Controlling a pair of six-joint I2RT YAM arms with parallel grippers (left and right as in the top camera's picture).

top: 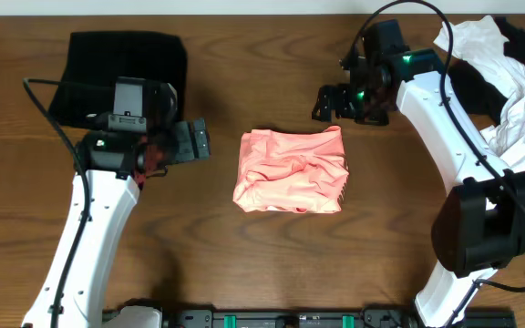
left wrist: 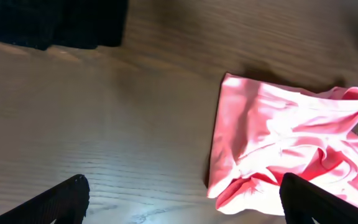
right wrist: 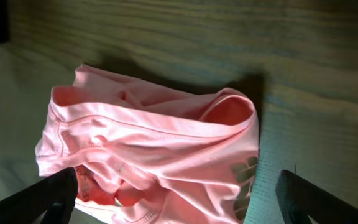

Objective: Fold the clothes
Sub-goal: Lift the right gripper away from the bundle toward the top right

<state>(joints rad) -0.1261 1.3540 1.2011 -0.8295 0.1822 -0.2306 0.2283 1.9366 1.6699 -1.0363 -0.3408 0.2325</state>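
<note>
On the worktop (top: pixel 244 264), a bunched pink T-shirt (top: pixel 292 170) lies between the left pincer (top: pixel 202 138) and right pincer (top: pixel 321 102), both spread wide and empty.

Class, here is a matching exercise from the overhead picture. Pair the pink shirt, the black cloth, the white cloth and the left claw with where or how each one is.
Column one:
1. pink shirt
2. black cloth
3. white cloth
4. left claw

Column two:
A. crumpled at the right edge
B. open, holding nothing
C. loosely folded bundle in the centre
D. flat rectangle at the upper left

Pairs: 1-C; 2-D; 3-A; 4-B
</note>
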